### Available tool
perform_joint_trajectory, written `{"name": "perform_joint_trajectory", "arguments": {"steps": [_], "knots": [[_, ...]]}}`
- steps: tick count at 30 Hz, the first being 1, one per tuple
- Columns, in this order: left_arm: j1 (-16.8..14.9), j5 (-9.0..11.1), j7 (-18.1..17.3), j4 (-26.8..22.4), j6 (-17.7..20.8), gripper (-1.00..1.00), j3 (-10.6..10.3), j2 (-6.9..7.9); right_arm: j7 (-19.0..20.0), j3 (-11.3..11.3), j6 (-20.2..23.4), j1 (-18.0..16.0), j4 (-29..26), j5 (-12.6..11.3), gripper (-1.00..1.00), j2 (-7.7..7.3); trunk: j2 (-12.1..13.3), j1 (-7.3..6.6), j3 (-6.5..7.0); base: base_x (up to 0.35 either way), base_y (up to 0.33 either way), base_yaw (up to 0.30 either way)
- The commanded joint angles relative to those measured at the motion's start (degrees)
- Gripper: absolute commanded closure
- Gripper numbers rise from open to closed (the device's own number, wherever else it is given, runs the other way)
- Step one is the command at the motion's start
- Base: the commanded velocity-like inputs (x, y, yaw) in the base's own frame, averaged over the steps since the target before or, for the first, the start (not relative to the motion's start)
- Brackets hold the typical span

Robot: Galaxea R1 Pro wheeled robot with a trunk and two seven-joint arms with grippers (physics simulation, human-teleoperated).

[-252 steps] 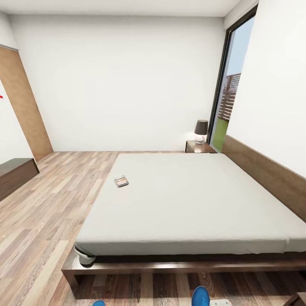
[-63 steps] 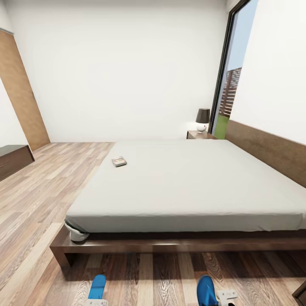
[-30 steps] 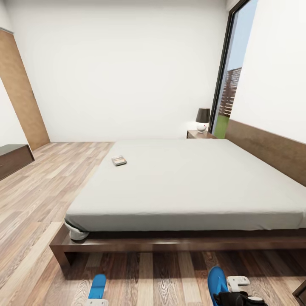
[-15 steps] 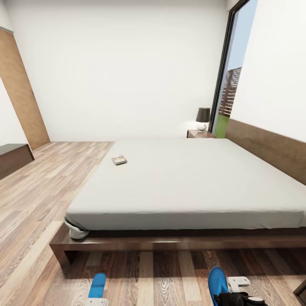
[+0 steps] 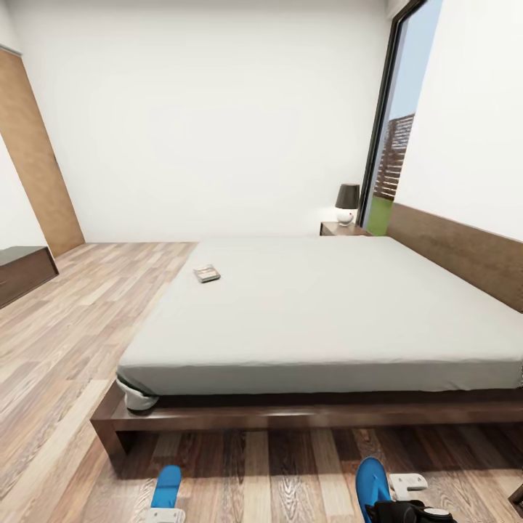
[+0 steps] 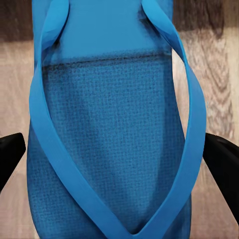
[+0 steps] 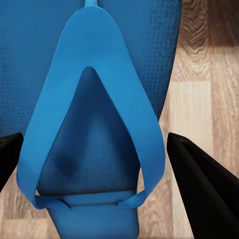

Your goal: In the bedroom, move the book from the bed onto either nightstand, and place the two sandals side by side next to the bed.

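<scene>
- Head view: the book lies flat on the grey bed, near its left edge and well away from the nightstand in the far corner by the window, where a lamp stands. Above the wood floor in front of the bed frame the grippers hold two blue sandals, the left sandal and the right sandal, well apart. The right gripper holds the right sandal.
- Left wrist view: the left gripper is spread wide, one dark finger on each side of the sandal, holding it.
- Right wrist view: the gripper is spread wide too, its dark fingers holding the sandal from both sides, straddling the strap end.
</scene>
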Motion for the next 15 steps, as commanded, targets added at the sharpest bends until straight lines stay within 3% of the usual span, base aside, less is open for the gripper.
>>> {"name": "perform_joint_trajectory", "arguments": {"steps": [1, 8, 15], "knots": [[0.0, 0.5, 0.2, 0.0, -0.2, 1.00, -0.5, 0.02, 0.3, -0.1, 0.4, 0.0, -0.1, 0.0, 1.00, 0.03, 0.0, -0.01, -0.06, 0.016, 0.067, -0.138], [0.0, 0.5, 0.0, 0.0, -0.2, 1.00, -0.6, -0.01, 0.3, -0.1, 0.5, 0.0, 0.0, 0.0, 1.00, -0.01, 0.0, -0.01, -0.06, 0.029, 0.076, -0.208], [0.1, 0.5, -0.1, 0.0, -0.2, 1.00, -0.6, -0.02, 0.3, -0.1, 0.2, 0.0, 0.0, 0.0, 1.00, 0.01, 0.0, -0.01, -0.06, 0.015, 0.051, -0.050]]}}
